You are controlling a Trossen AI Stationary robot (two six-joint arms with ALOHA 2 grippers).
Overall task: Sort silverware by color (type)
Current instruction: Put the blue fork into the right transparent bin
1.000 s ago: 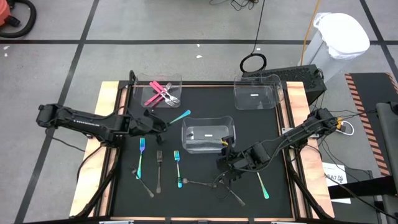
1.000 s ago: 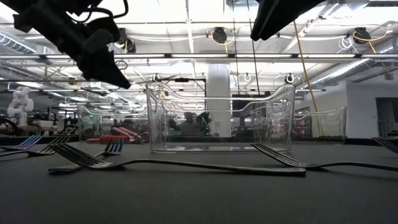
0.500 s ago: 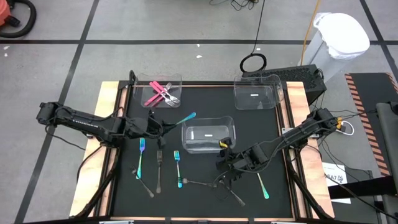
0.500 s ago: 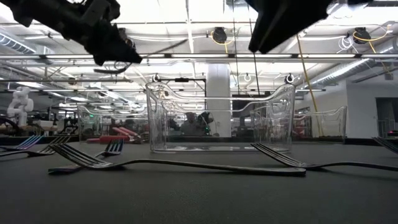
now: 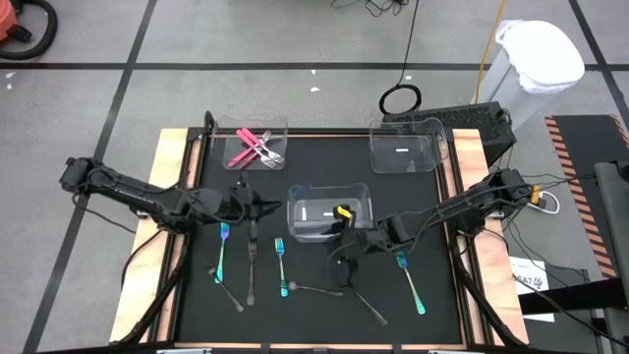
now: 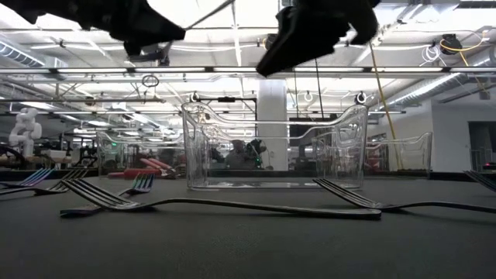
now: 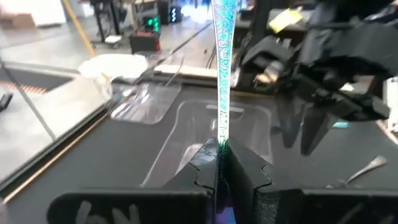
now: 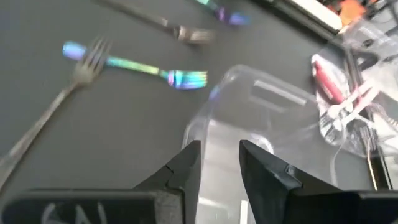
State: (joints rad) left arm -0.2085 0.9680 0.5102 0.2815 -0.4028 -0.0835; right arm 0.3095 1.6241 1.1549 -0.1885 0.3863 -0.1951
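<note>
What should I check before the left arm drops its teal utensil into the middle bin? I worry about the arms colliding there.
1. Left gripper clamped on the iridescent teal utensil: ok, fingers shut on its handle.
2. Utensil over the middle clear bin: not ok; in the high view the gripper sits beside the bin's left wall.
3. Right gripper clear of the drop zone: not ok; it hovers at the bin's front edge, close to the left gripper.
4. Right gripper carrying nothing: ok, fingers apart and empty.
5. Bin's contents: ok, empty.
6. Pink silverware kept apart: ok, in the far-left bin.
</note>
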